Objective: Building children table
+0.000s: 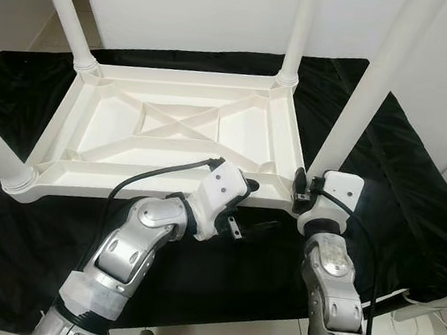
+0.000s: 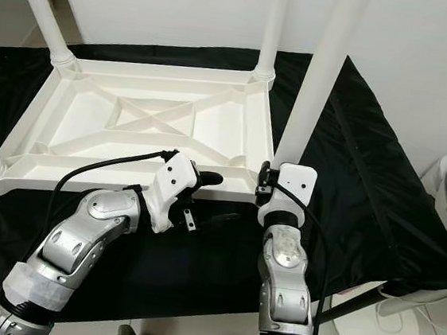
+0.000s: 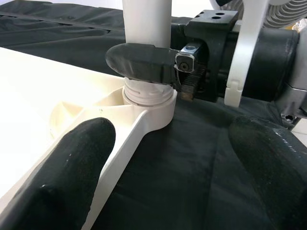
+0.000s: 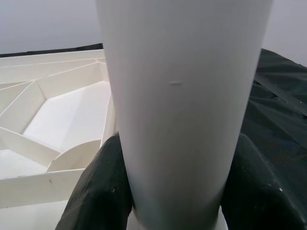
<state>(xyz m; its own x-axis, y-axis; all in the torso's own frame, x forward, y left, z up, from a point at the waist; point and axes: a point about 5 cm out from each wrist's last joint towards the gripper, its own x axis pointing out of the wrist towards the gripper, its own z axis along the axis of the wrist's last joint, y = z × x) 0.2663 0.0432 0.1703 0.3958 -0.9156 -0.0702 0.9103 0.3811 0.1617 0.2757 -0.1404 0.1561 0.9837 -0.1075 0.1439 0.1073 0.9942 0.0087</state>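
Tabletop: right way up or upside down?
Upside down. The tabletop lies on the black cloth, ribbed underside showing, legs pointing up; the right gripper clamps one leg.

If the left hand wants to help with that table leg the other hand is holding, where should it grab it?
Probably the smooth round shaft of the table leg, just above the right hand, which is clamped low near the corner socket. The left hand is open beside that corner, so it could come in sideways from the robot's left. The leg stands upright and is evenly round, so fingers can wrap it anywhere.
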